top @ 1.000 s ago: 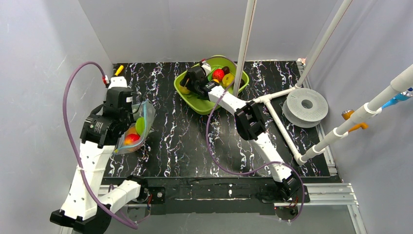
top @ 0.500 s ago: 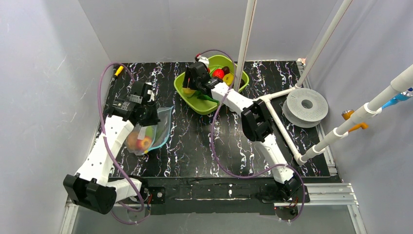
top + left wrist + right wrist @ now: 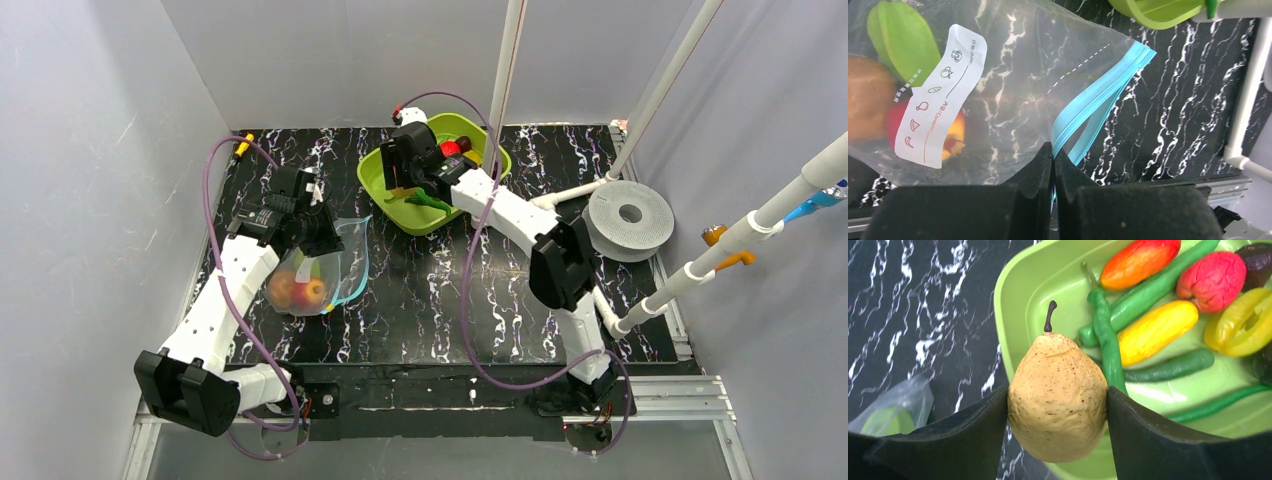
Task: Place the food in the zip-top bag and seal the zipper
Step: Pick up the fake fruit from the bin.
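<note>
Centrally at the bottom edge of the left wrist view, the left gripper [image 3: 1053,156] is clenched. Its two black fingers [image 3: 1035,170] are pressed together with no gap, pinching the zip-top bag [image 3: 1013,70] at the lower end of the zipper [image 3: 1100,97]. From the pinch the blue-teal zipper runs toward the upper right of the frame, its two strips diverging; the clear bag spreads up and left. Inside it, near the left edge, lie a green piece [image 3: 900,40], a brown piece [image 3: 865,102] and a red-and-yellow piece [image 3: 955,137], the last partly behind the white label [image 3: 940,95]. From the top external view the bag shows left of centre over the black marbled table [image 3: 420,290], apart from the lime-green tray [image 3: 430,220] at upper centre.

At lower centre of the right wrist view, the right gripper [image 3: 1058,415] is parted only to the width of a tan speckled pear [image 3: 1058,400], grasped by both flanks with its stem pointing up the frame. Behind the pear runs the tray's left rim. The rest of the food lies in the tray at upper right: an orange-red fruit [image 3: 1140,260], a lumpy red fruit [image 3: 1211,275], a yellow fruit [image 3: 1158,332], a yellow-green slice [image 3: 1243,322] and several green pods [image 3: 1108,345]
</note>
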